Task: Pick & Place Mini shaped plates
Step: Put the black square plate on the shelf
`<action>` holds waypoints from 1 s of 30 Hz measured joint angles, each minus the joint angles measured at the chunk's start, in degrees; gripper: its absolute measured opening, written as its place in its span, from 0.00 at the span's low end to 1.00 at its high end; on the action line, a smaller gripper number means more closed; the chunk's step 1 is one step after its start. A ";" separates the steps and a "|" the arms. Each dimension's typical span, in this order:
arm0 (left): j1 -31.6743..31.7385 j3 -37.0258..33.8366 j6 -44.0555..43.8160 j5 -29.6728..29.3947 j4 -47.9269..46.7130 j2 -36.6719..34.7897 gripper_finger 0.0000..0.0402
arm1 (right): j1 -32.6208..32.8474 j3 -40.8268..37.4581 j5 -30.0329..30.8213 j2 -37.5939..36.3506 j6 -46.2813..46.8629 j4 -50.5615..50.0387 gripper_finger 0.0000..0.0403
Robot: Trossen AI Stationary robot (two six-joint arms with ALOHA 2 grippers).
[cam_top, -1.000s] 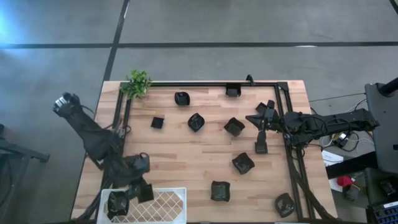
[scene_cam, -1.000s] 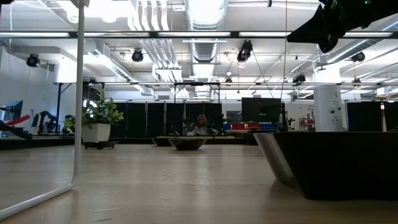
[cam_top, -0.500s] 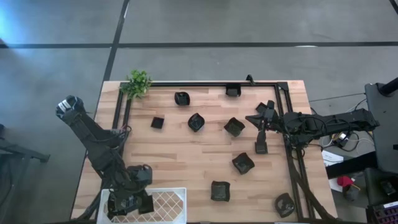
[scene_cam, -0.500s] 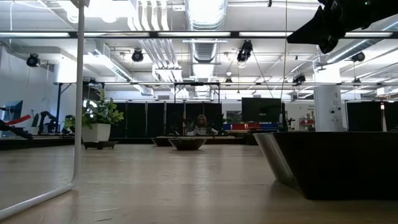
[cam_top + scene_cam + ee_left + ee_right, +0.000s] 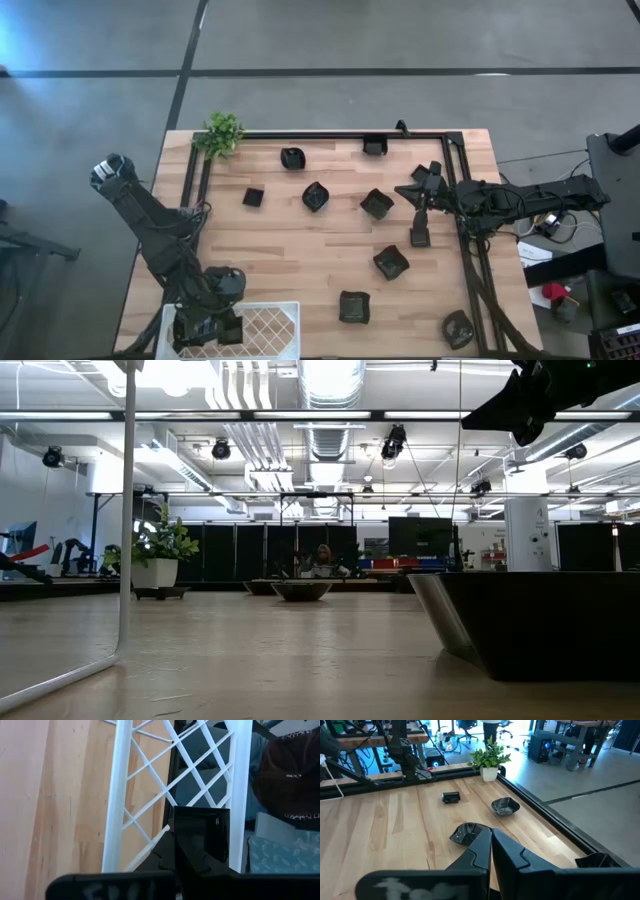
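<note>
Wooden bench (image 5: 300, 260): left gripper (image 5: 208, 328) holds a square plate (image 5: 200, 832) over the basket (image 5: 270, 325) beneath it. Right gripper (image 5: 421, 197) waits, closed and empty. Some ten plates (image 5: 391, 262) remain scattered.

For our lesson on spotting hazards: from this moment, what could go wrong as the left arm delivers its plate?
1. The left gripper holds a square black plate over the white basket's rim; released there, it might catch the lattice or tip out.
2. Lowering further, the fingers could strike the basket wall.
</note>
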 joint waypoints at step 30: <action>0.28 -1.93 -2.78 4.93 -1.23 0.02 0.00 | 0.02 0.00 0.02 0.00 0.17 0.09 0.03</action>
